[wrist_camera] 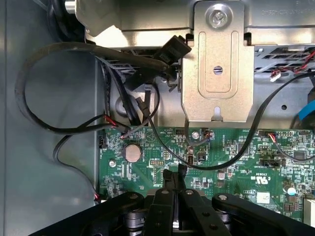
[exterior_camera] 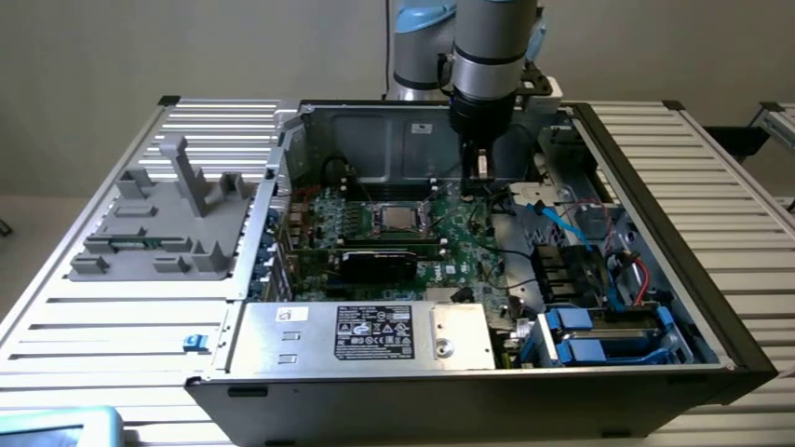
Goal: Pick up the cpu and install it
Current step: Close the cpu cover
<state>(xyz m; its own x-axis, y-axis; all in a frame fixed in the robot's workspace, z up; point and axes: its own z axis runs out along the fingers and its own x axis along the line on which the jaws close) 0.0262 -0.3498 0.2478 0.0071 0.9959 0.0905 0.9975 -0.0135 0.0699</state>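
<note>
The cpu (exterior_camera: 397, 219), a small silver square, lies flat in the dark socket frame in the middle of the green motherboard (exterior_camera: 466, 247) inside the open computer case (exterior_camera: 646, 186). My gripper (exterior_camera: 478, 182) hangs over the board to the exterior view's right of the cpu, a short way apart from it and a little farther back. In the wrist view the gripper (wrist_camera: 175, 173) is shut, its black fingers pressed together with nothing between them, just above the motherboard (wrist_camera: 236, 162).
A silver box with a white label (exterior_camera: 360, 335) fills the case's near side, and blue drive caddies (exterior_camera: 597, 337) sit at the near right. Black cables (wrist_camera: 59, 54), a metal bracket (wrist_camera: 217, 64) and a coin battery (wrist_camera: 132, 153) lie near the gripper. A grey fixture (exterior_camera: 162, 223) stands on the slatted table.
</note>
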